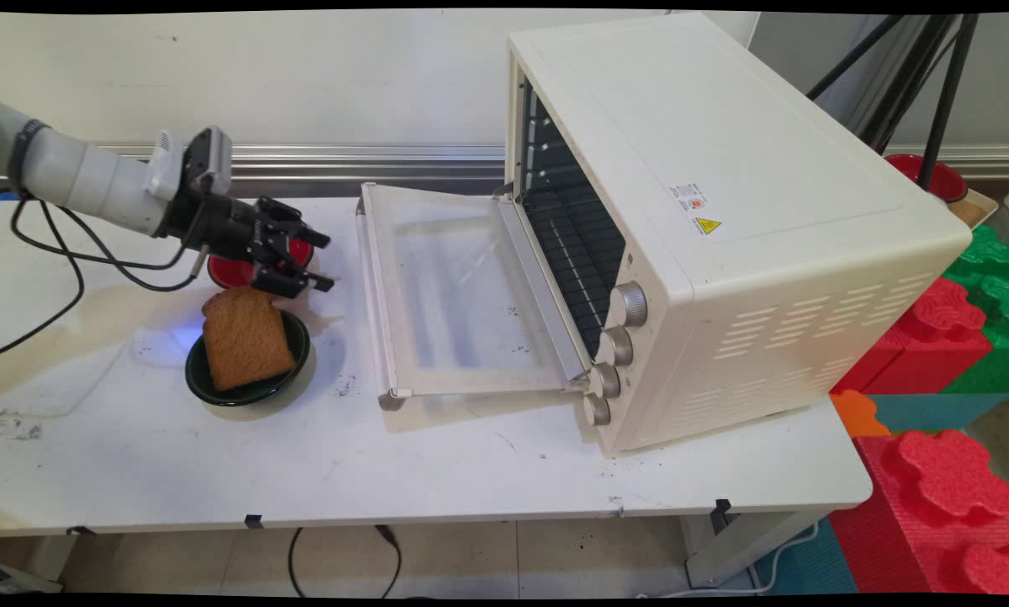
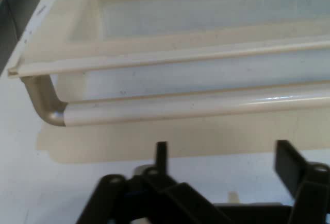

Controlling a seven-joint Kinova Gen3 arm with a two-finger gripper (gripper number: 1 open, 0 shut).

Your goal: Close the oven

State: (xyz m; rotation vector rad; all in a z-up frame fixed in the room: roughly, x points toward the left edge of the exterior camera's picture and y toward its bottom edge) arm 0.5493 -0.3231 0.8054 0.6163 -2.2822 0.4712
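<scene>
While its fingers are standing apart and gripping nothing, the gripper (image 1: 312, 262) is hovering near one oven door (image 1: 462, 295). One toast slice (image 1: 245, 339) is lying in one dark bowl (image 1: 289, 374), and one red bowl (image 1: 230, 271) is sitting behind.

This looks like a robotics lab rather than a kitchen: a scuffed white table (image 1: 437, 472) against a bare wall, a toaster oven (image 1: 748, 219) set on it, tripod legs (image 1: 934, 76) behind, bright foam blocks (image 1: 942, 472) stacked on the floor, loose cables (image 1: 344, 561) underneath.
</scene>
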